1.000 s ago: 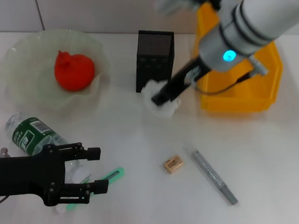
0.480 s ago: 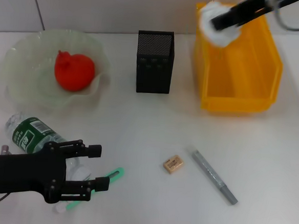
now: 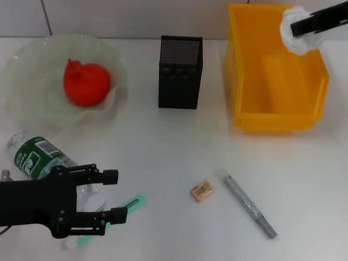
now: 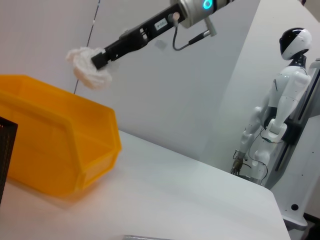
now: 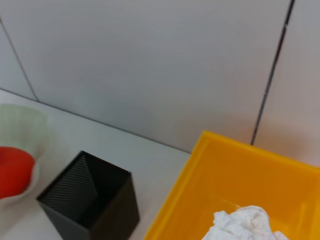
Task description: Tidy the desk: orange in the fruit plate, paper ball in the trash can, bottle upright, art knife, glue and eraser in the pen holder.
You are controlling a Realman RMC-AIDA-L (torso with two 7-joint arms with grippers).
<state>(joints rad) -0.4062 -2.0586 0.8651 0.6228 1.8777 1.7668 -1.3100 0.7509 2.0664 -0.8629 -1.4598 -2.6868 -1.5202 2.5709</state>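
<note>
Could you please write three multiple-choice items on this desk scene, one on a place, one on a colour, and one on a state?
1. Where is the paper ball?
A. beside the pen holder
B. held above the yellow bin
C. in the fruit plate

2. What colour is the pen holder?
A. black
B. yellow
C. green

3. How is the bottle?
A. upright
B. lying on its side
C. inside the bin

Answers: 1 B, the right gripper holds it over the bin; 2 A, dark mesh; 3 B, it lies by the left gripper.
</note>
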